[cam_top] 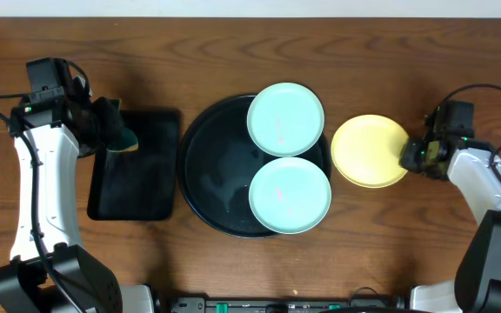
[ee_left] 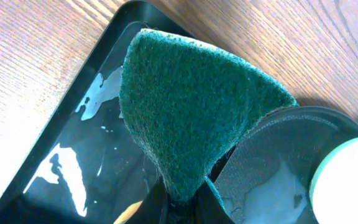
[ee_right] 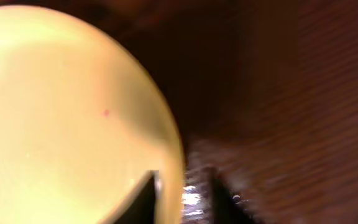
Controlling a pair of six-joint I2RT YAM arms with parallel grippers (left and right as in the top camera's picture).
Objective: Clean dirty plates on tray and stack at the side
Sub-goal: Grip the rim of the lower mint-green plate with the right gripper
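Pad [ee_left: 191, 106], coarse green fibre, tight in left tool [ee_left: 182, 208]; smooth yellow plate [cam_top: 368, 149] at right tool [ee_right: 184, 194]

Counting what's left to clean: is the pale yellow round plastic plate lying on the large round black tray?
No, the pale yellow plate is over the wooden table, right of the round black tray.

left arm [cam_top: 46, 191], right arm [cam_top: 484, 178]: white shells, black joints; cables [cam_top: 485, 86]: black, looped; right pincer [cam_top: 406, 158]: black
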